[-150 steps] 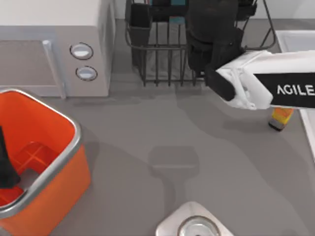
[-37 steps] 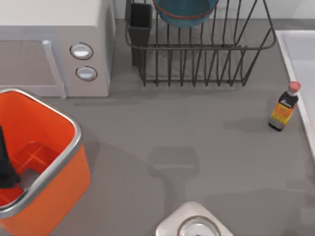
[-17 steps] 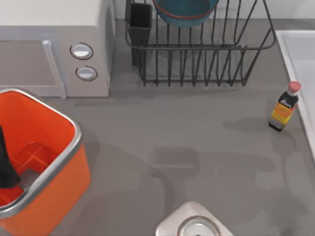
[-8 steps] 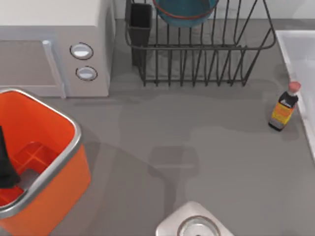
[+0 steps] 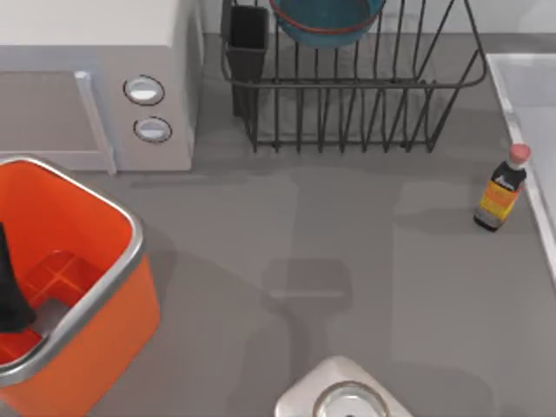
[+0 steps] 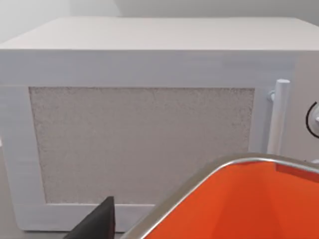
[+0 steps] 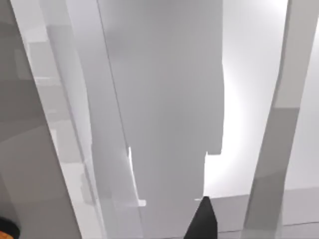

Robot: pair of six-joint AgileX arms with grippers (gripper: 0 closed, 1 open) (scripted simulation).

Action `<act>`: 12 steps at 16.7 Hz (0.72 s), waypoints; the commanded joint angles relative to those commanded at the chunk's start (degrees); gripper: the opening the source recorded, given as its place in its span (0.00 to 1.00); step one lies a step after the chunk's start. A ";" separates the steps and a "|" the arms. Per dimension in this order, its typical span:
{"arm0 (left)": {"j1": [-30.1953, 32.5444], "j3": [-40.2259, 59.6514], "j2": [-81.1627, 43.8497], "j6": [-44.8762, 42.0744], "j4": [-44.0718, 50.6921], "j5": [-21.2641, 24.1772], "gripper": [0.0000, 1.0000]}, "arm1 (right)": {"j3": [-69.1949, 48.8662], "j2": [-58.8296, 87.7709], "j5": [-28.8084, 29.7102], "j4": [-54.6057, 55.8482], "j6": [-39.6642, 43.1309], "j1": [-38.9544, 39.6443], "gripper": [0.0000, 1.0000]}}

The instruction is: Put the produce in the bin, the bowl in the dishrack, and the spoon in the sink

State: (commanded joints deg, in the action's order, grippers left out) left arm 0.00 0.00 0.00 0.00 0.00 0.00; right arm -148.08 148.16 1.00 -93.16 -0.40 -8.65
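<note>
Top view: the bowl (image 5: 323, 19) sits in the far dishrack (image 5: 365, 104), the right gripper (image 7: 202, 224) out of view over the sink (image 5: 526, 82) at right, the left gripper (image 5: 9, 295) over the bin (image 5: 87, 321) at left; whether either grips anything cannot be told.

I get even, soft light from above. Pale, layered shadows lie on the grey table (image 5: 365, 261), darker beneath the dishrack (image 5: 347, 95) and right of the bin (image 5: 78, 295). A bright glare patch washes the sink (image 7: 249, 99) in my right wrist view.
</note>
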 joint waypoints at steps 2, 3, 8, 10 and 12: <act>0.00 0.00 0.00 0.00 0.00 0.00 1.00 | -0.26 0.23 0.00 -0.06 0.05 -0.03 0.00; 0.00 0.00 0.00 0.00 0.00 0.00 1.00 | -0.26 0.23 0.00 -0.06 0.05 -0.03 0.00; 0.00 0.00 0.00 0.00 0.00 0.00 1.00 | 1.97 -0.48 -0.12 2.21 -0.10 0.23 0.00; 0.00 0.00 0.00 0.00 0.00 0.00 1.00 | 5.52 -0.86 -0.12 5.19 -0.02 0.23 0.00; 0.00 0.00 0.00 0.00 0.00 0.00 1.00 | 9.20 -1.16 -0.14 7.74 -0.04 0.15 0.00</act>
State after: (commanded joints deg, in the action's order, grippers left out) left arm 0.00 0.00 0.00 0.00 0.00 0.00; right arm -138.89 146.99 0.86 -85.42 -0.43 -8.51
